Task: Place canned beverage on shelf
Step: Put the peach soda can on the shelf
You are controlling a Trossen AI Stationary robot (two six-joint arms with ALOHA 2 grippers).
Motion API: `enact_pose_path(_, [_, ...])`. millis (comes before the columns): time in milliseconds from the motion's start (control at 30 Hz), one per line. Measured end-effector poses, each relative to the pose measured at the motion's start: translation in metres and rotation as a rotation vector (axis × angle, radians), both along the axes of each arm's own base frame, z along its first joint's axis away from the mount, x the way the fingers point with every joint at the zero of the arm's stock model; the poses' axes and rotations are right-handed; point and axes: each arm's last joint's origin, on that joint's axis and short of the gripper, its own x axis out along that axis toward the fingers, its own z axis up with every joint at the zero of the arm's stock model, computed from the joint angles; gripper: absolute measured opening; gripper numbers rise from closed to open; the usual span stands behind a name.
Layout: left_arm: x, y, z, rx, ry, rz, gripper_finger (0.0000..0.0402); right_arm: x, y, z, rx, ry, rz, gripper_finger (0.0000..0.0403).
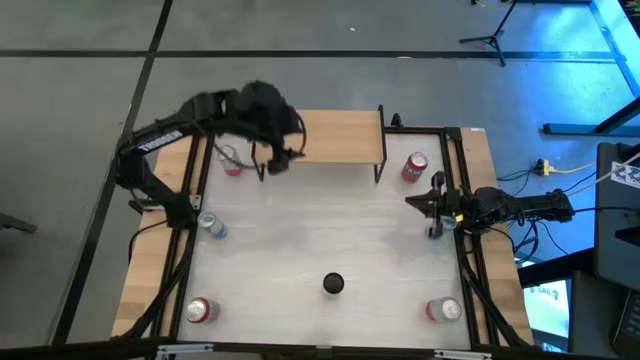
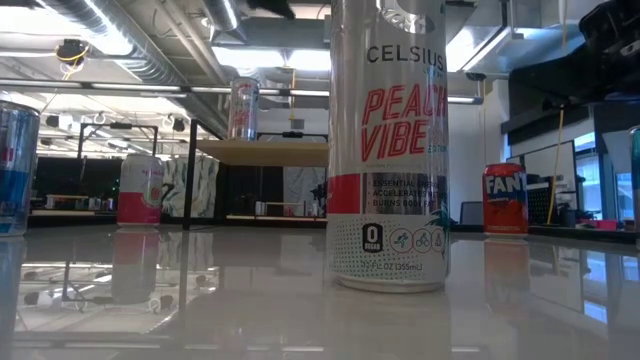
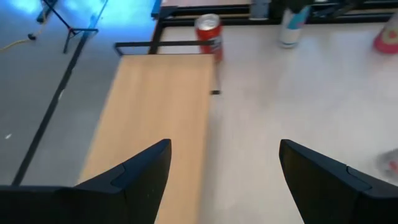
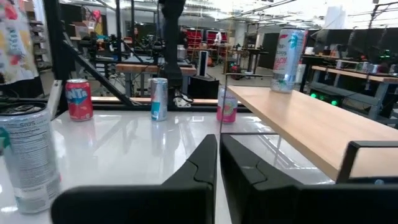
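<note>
The shelf [image 1: 340, 137] has a light wooden top on black legs and stands at the table's far edge. A tall pink-and-white can [image 2: 243, 108] stands upright on its left end, and also shows in the right wrist view [image 4: 287, 53]. In the high view my left arm hides it. My left gripper [image 1: 280, 160] is open and empty, up in the air by the near edge of the shelf's left end. Its wrist view [image 3: 224, 149] looks along the board [image 3: 155, 106]. My right gripper [image 1: 432, 215] is shut and empty at the table's right side; it also shows in its own wrist view [image 4: 219, 162].
A pink can [image 1: 232, 160] stands left of the shelf, and a red Fanta can [image 1: 414, 167] stands to its right. A blue can [image 1: 211, 226] is at the left. Red cans stand near-left [image 1: 200, 310] and near-right [image 1: 445, 310]. A Celsius can [image 1: 333, 284] stands near the middle front.
</note>
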Motion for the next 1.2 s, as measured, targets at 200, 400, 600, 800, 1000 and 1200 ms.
enact_pose_path(200, [0.012, -0.056, -0.001, -0.075, -0.020, 0.026, 0.0288, 0.000, 0.001, 0.000, -0.003, -0.003, 0.050, 0.0019])
enact_pose_path(400, [0.025, -0.108, -0.010, -0.113, -0.035, 0.057, 0.0288, 0.000, 0.002, 0.000, -0.003, -0.005, 0.058, 0.0019])
enact_pose_path(600, [0.050, -0.156, -0.035, -0.126, -0.011, 0.063, 0.0288, 0.000, 0.003, 0.001, -0.005, -0.009, 0.096, 0.0019])
enact_pose_path(800, [0.079, -0.202, -0.065, -0.185, -0.025, 0.018, 0.0288, 0.000, 0.006, 0.001, 0.028, -0.013, 0.203, 0.0019])
enact_pose_path(1000, [0.094, -0.240, -0.089, -0.238, -0.061, 0.014, 0.0288, -0.001, 0.009, 0.002, 0.065, -0.019, 0.317, 0.0019])
enact_pose_path(1200, [0.094, -0.270, -0.096, -0.264, -0.119, 0.008, 0.0288, -0.001, 0.011, 0.001, 0.115, -0.003, 0.390, 0.0019])
